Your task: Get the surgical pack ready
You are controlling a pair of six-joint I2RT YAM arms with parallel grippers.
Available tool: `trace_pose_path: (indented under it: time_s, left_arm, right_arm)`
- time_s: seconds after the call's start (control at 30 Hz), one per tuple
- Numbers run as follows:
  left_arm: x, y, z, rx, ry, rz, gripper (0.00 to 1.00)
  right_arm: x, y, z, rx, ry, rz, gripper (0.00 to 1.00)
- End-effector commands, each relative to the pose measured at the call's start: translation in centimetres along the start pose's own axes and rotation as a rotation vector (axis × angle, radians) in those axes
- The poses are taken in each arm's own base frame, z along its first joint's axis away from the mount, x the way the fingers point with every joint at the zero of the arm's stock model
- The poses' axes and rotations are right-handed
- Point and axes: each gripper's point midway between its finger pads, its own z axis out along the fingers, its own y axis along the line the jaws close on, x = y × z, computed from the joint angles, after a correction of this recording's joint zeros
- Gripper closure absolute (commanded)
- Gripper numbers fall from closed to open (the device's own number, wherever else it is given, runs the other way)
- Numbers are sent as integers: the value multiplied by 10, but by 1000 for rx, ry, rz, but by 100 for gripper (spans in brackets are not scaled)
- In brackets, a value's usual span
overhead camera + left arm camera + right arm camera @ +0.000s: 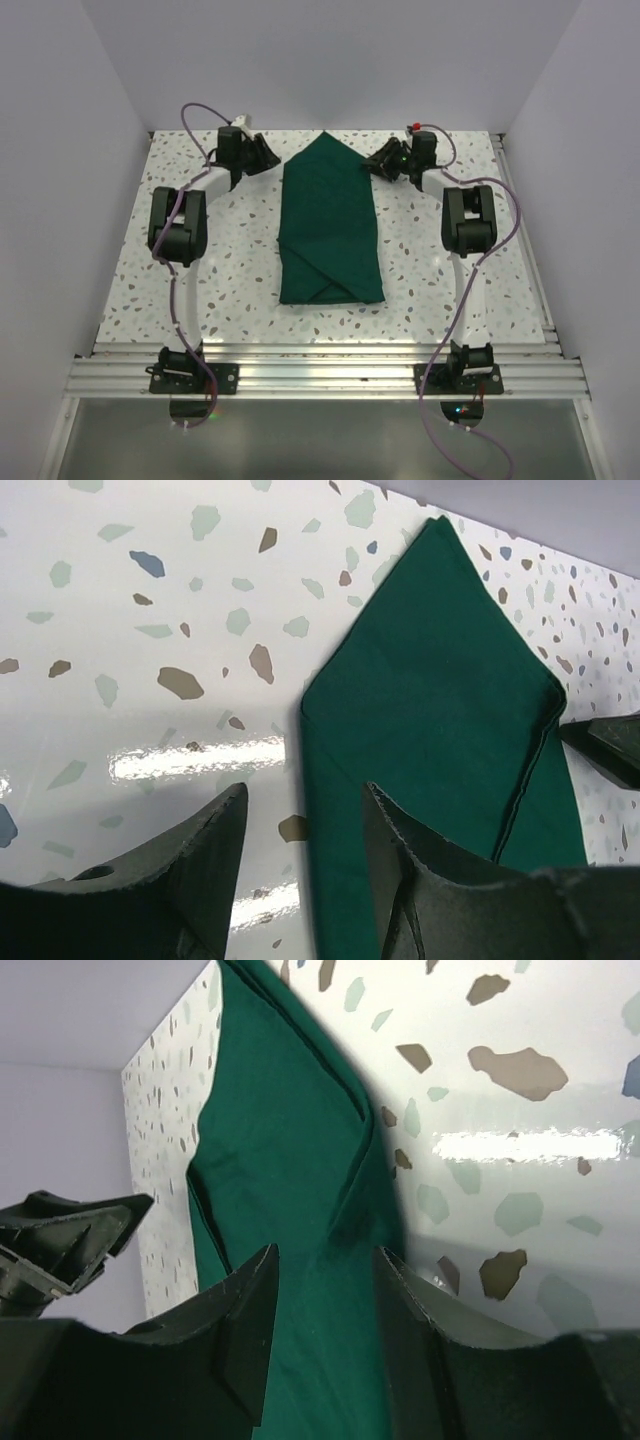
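The surgical pack is a dark green cloth folded into a long bundle that lies in the middle of the table, its far end coming to a point. No tray, instruments or pouches show. My left gripper hovers at the bundle's far left edge, jaws open, nothing between them. In the left wrist view the cloth edge runs under the gap of the left gripper. My right gripper sits at the far right edge, also open. The right wrist view shows the cloth below the parted jaws of the right gripper, unclamped.
The speckled terrazzo table is walled by white panels on the left, right and back. An aluminium rail carries both arm bases along the near edge. Purple cables loop beside each arm.
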Motion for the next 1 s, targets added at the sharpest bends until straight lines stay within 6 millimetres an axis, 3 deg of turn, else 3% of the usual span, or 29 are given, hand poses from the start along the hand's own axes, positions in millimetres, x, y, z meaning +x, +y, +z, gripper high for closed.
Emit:
trace_pose_path:
  time_s: [0.0,0.23,0.4,0.53,0.83,0.97]
  left_arm:
    - [-1,0,-10,-11,12,44,48]
    - [26,2,1,-43,73,55,48]
    - [37,2,12,-39,93,57,48]
    - [58,0,18,-47,145,49,47]
    - [71,3,21,-68,170,30,51]
    - [76,2,23,-60,183,24,55]
  right_arm:
    - [-30,49,-34,-12,-52,-146,54]
    - [-24,29,-39,-6,-35,-140,51]
    - [-16,8,-32,29,-6,-125,51]
    - [-7,-6,-26,53,25,-99,51]
    - [11,-24,-16,94,84,-62,52]
    - [20,-22,-10,102,99,-74,52]
